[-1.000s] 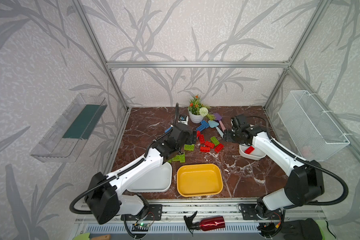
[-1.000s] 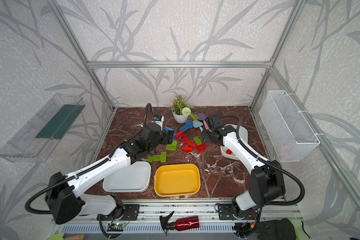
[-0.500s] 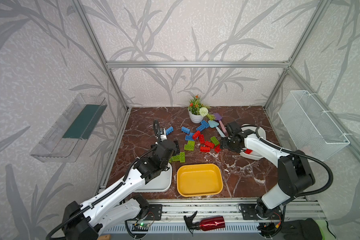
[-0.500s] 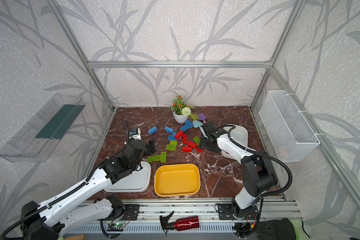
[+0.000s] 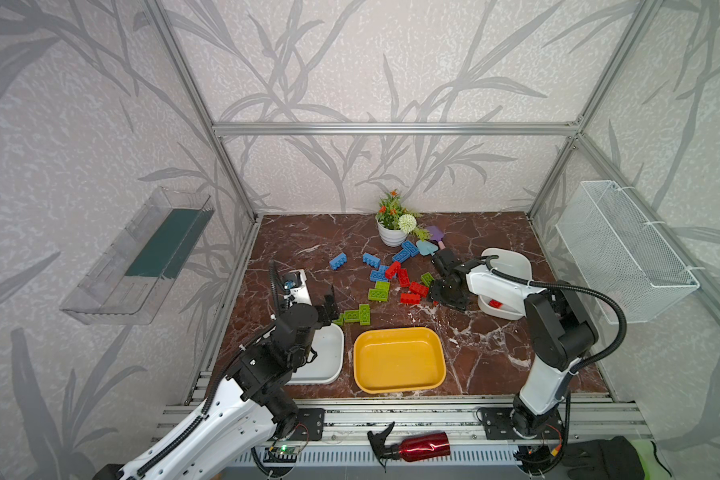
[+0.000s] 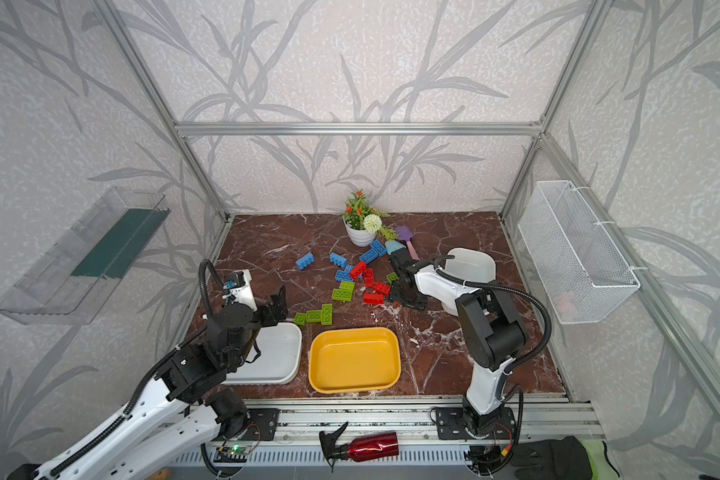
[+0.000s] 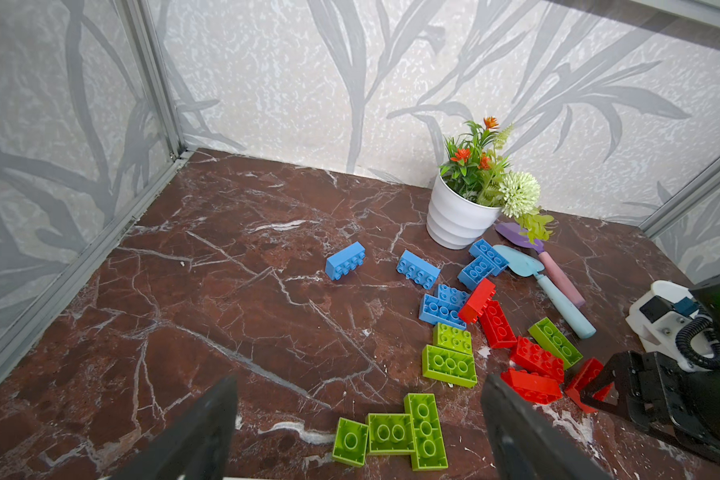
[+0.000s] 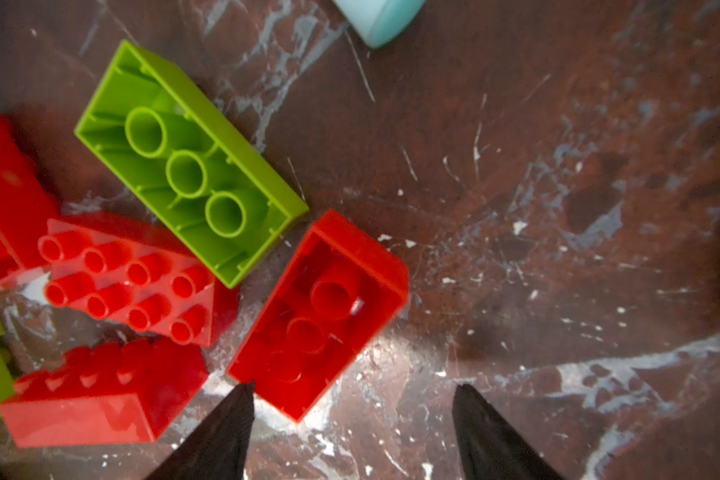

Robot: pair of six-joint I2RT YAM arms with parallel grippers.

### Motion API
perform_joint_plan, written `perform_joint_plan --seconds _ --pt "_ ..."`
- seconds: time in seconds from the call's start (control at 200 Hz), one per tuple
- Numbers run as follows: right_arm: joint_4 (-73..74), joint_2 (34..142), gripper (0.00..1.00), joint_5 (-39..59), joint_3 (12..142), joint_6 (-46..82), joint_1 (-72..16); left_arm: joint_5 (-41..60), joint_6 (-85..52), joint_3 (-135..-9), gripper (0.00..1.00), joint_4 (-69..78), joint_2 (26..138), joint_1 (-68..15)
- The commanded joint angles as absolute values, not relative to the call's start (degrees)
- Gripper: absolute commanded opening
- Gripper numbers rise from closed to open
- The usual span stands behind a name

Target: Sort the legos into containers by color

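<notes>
Low over the counter (image 8: 558, 187), my right gripper (image 8: 353, 388) hangs, jaws apart, at the end of an upturned red lego (image 8: 321, 311), prob. to clamp it for the white tub (image 5: 512, 259) w/ red inside.

Pot (image 5: 390, 239) behind legos (image 5: 378, 294); tub (image 5: 398, 359) before them

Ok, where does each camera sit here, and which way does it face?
Both top views: high at the front, looking down and back over the table; both arms, left gripper and right gripper show.
Left wrist: on the left arm, looking low across the legos to the flower pot; its open fingers show.
Right wrist: on the right arm, close above an upturned red brick; its fingertips show.
Shared: left wrist also catches the right gripper by that brick.
</notes>
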State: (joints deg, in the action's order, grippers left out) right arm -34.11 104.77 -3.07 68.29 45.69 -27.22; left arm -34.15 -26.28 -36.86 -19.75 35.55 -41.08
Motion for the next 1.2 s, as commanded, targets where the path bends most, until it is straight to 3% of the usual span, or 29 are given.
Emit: perform_joint_plan --seconds 0.0,0.19,0.27,0.34,0.465,0.56,0.855,1.035,1.2 --pt "-36.27 107.95 0.74 -3.7 71.21 47.38 -27.41 -37.42 -24.32 -36.85 0.9 -21.48 35.08 -40.61" --pt "-38.85 111.65 0.72 -3.95 76.32 46.61 -27.34 -38.19 -22.64 -36.78 0.9 -22.69 33.02 -40.38" --pt "-39.8 112.85 0.66 -4.3 78.18 46.21 -27.34 -38.38 -22.11 -36.41 0.9 -22.62 31.84 -40.19" --pt "-40.57 113.53 0.56 -4.31 79.23 45.57 -27.29 -38.67 -21.68 -36.13 0.9 -22.73 31.23 -40.08" --pt "-42.77 113.73 0.27 -4.31 80.37 44.18 -27.28 -39.0 -21.18 -35.86 0.9 -23.43 30.37 -39.98" --pt "-44.89 112.31 0.15 -4.57 80.1 43.53 -27.27 -38.68 -21.27 -35.94 0.9 -24.45 29.87 -39.83" --pt "-49.93 101.41 0.14 -6.61 77.97 39.95 -24.27 -34.37 -22.49 -36.58 0.91 -21.47 32.14 -39.84" --pt "-51.98 94.5 0.15 -11.06 78.65 32.68 -17.53 -23.86 -19.51 -42.28 0.91 -16.7 44.26 -39.86" --pt "-48.21 90.98 0.15 -7.71 74.05 30.46 -6.68 -16.22 -20.63 -47.35 0.9 -10.46 55.72 -39.99"
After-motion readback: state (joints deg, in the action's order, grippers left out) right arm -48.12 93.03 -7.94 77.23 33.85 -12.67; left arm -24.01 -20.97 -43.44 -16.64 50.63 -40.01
